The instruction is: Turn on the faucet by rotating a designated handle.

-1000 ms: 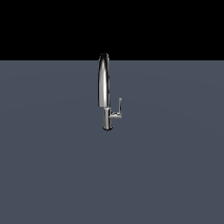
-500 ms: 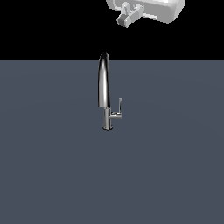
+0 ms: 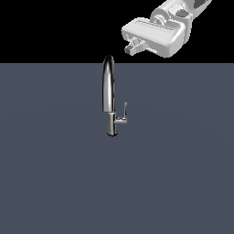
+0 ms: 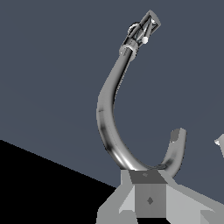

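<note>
The faucet is a slim chrome tap standing on the grey surface, its tall arched spout rising from a short base. The handle, a small L-shaped lever with an upright blade, sticks out of the base toward the exterior view's right. My gripper hangs high above the spout, toward the exterior view's right, touching nothing. Its fingers show as one stub, shut and empty. In the wrist view the faucet curves up toward me, with the handle far off at the base and my gripper just over the arch.
A flat dark grey surface spreads all around the faucet. Beyond its far edge there is only black background. A small pale piece shows at the edge of the wrist view; I cannot tell what it is.
The arm was out of view a second ago. It has come in from the top and moved down and toward the exterior view's right. The faucet and handle have not moved.
</note>
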{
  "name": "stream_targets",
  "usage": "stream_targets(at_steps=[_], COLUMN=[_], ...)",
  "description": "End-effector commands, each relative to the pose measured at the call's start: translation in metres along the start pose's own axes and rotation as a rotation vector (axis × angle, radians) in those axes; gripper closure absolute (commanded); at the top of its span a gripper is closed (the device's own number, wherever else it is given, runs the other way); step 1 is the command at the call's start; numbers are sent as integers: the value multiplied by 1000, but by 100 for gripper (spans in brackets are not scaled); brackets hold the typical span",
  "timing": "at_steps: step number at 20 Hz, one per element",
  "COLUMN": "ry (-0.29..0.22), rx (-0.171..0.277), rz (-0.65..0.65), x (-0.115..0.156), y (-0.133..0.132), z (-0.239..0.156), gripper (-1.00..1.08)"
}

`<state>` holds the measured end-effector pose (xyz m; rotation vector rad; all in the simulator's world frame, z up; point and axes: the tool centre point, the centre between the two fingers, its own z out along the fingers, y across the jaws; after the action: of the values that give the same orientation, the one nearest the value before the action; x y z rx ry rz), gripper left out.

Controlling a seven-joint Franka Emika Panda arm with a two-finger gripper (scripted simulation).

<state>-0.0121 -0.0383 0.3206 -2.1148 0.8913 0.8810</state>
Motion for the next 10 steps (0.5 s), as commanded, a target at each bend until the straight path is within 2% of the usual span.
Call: stream_targets(at_steps=[1, 10], ry=[-47, -228], rx=[46, 228], rz=[44, 218], x=[19, 92], y=[-2, -4], z=[4, 27], gripper=[108, 108])
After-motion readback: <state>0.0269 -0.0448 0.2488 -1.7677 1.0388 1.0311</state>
